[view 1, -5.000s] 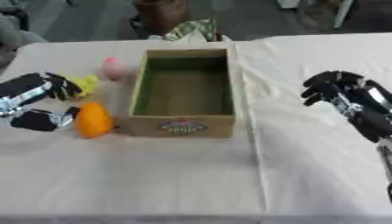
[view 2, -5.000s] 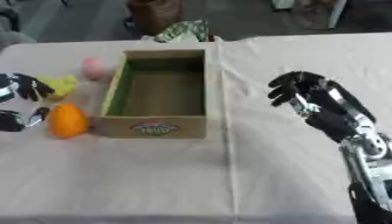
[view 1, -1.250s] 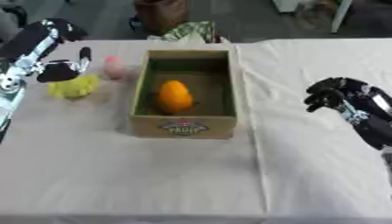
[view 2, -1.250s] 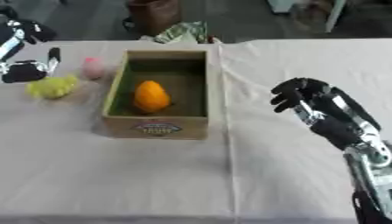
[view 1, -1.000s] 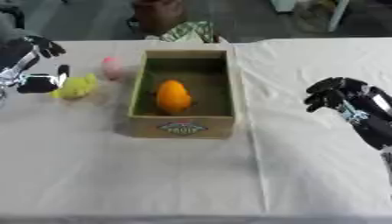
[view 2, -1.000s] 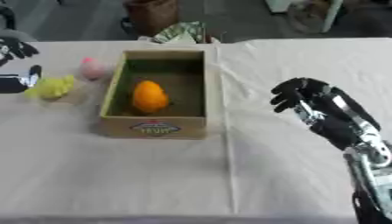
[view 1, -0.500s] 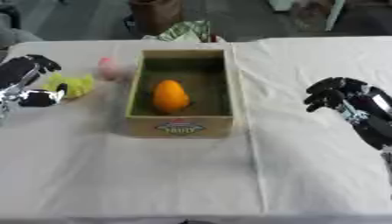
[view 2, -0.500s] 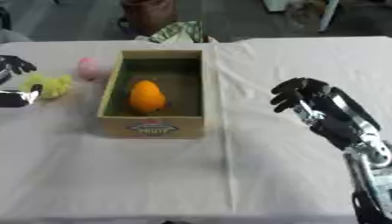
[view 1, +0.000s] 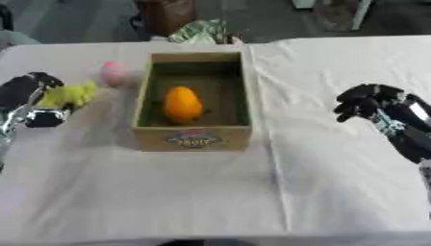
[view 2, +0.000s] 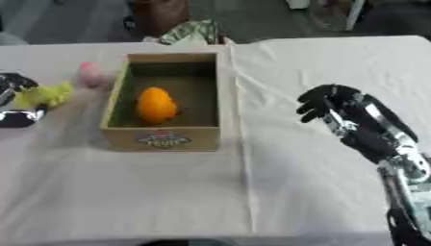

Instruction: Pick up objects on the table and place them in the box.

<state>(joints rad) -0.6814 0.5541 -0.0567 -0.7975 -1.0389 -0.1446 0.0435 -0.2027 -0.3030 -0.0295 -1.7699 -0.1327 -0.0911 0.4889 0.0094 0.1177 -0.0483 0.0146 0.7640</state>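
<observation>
Your left hand (view 1: pixel 30 103) sits at the left edge of the white tablecloth (view 1: pixel 168 192), and its black fingers are spread around the near side of the yellow-green object (view 1: pixel 69 93). They do not look closed on it, and you cannot tell from either eye whether they touch it. That yellow-green object lies on the cloth just beside the hand, between it and the box. A little further back and to the right, the small pink object (view 1: pixel 113 73) rests on the cloth close to the box's left wall, near its far corner.

The cardboard box (view 1: pixel 192 139) stands open in the middle of the table, with a printed label on its near face. Inside it, the orange fruit (view 1: pixel 183 104) lies on the box floor, roughly in the centre. Behind the box, at the far edge of the table, there is a crumpled green-and-white bag (view 1: pixel 202 32).

Your right hand (view 2: pixel 333 108) hovers well to the right of the box, with the fingers curled downward and holding nothing.
</observation>
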